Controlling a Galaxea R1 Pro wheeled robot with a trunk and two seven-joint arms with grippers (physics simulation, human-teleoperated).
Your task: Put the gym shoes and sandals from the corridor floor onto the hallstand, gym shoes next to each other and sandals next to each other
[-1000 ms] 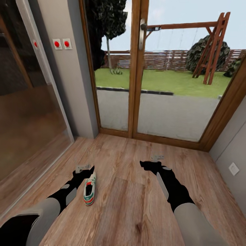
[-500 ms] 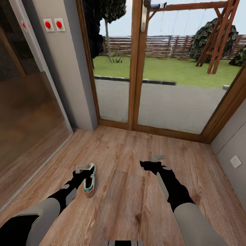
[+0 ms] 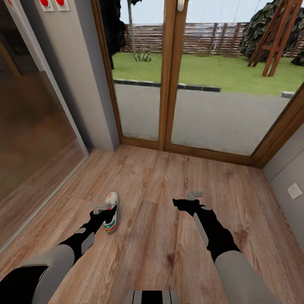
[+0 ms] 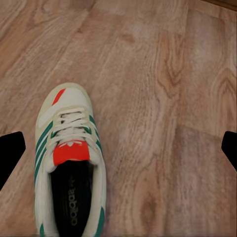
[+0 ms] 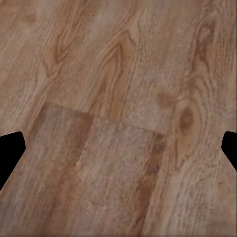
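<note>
Head view: one gym shoe lies upright on the corridor floor, toward 8 o'clock from the centre of the scene, its toe pointing to 12 o'clock at the glazed wooden door. The left gripper hangs just over the shoe's left flank, its black forearm running back toward 7 o'clock. The right gripper hovers over bare planks at about 4 o'clock, well apart from the shoe.

Left wrist view: the gym shoe appears from above, with cream upper, green side stripes, red tongue patch and dark insole. The two black fingertips sit at opposite edges of the frame, spread wide and grasping nothing; the shoe lies near one fingertip and is not centred between them.

Right wrist view: wood-grain floor lies beneath the claw, whose fingertips are likewise spread wide, released and empty.

A grey wall with red switches stands at 10 to 11 o'clock.
</note>
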